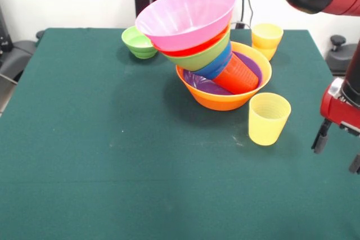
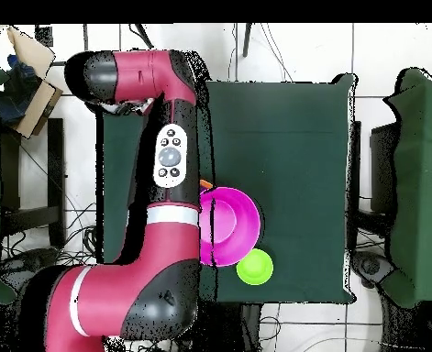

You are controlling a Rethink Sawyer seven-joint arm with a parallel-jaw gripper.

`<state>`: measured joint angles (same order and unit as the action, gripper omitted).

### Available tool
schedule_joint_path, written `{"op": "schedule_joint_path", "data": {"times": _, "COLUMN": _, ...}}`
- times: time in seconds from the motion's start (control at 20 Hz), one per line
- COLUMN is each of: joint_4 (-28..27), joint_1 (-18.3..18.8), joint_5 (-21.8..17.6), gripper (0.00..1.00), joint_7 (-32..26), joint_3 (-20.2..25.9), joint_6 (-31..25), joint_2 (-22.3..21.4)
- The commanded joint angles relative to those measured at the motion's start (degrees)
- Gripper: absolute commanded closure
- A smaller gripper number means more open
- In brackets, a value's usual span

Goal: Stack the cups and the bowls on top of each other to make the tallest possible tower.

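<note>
Orange base bowl (image 1: 225, 96) is carrying the tower (image 1: 202, 49), leaning leftward because the red-orange cup (image 1: 239, 74) is lying tilted inside. Gripper (image 1: 337, 150) is hanging beside the yellow cup (image 1: 268, 119); closure unclear.

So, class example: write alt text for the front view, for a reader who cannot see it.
A leaning tower of nested bowls, with a large pink bowl on top, tilts left out of a large orange bowl on a green table. A small green bowl and two yellow cups stand apart; the gripper hangs at the right edge.
</note>
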<state>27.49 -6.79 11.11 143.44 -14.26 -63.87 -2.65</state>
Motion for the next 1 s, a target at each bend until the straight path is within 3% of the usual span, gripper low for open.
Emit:
{"op": "schedule_joint_path", "data": {"times": 0.05, "joint_4": 9.95, "joint_1": -1.09, "joint_5": 0.29, "gripper": 0.00, "joint_7": 7.99, "joint_3": 2.17, "joint_6": -2.01, "joint_2": -3.89}}
{"op": "schedule_joint_path", "data": {"times": 0.3, "joint_4": 10.05, "joint_1": -1.27, "joint_5": 0.49, "gripper": 0.00, "joint_7": 8.25, "joint_3": 1.76, "joint_6": -3.13, "joint_2": -3.86}}
{"op": "schedule_joint_path", "data": {"times": 0.5, "joint_4": 13.48, "joint_1": -2.12, "joint_5": 0.48, "gripper": 0.00, "joint_7": 8.58, "joint_3": 1.53, "joint_6": -3.00, "joint_2": -5.72}}
{"op": "schedule_joint_path", "data": {"times": 1.0, "joint_4": 21.15, "joint_1": -3.93, "joint_5": -1.38, "gripper": 0.00, "joint_7": 9.07, "joint_3": 0.01, "joint_6": 3.91, "joint_2": -7.59}}
